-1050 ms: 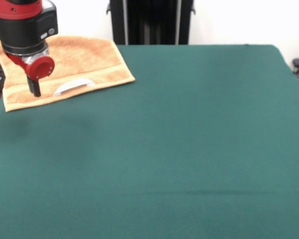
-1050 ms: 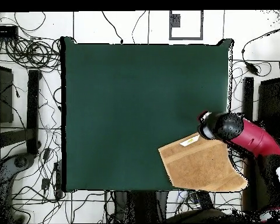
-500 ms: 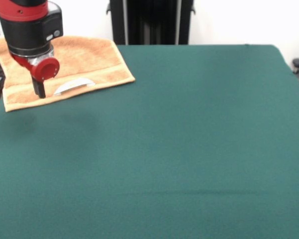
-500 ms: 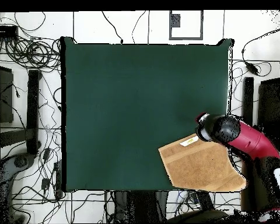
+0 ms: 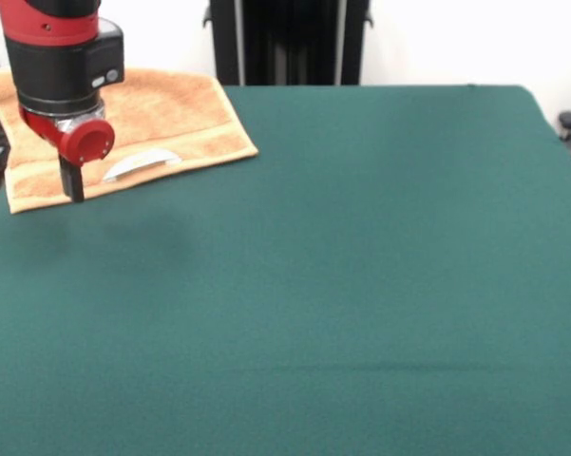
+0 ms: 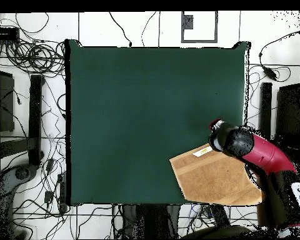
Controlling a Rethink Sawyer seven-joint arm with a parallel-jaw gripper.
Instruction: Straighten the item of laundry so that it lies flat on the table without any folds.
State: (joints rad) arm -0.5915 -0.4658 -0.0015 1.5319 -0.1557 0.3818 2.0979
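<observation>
The small orange-tan terry towel (image 5: 123, 133) lay at one corner of the large table covered in dark green cloth (image 5: 342, 266), spread out, with part of it reaching past the table's edge in the overhead view (image 6: 216, 180). A white label (image 5: 141, 164) showed near its woven border band. The red and black end effector (image 5: 75, 185) stood over the towel's border, beside the label. Whether its fingers were spread or pressed together could not be told.

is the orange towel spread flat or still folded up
Mostly spread: the towel lies as one sheet at the table corner, overhanging the edge, label showing. The gripper hides part of it.
</observation>
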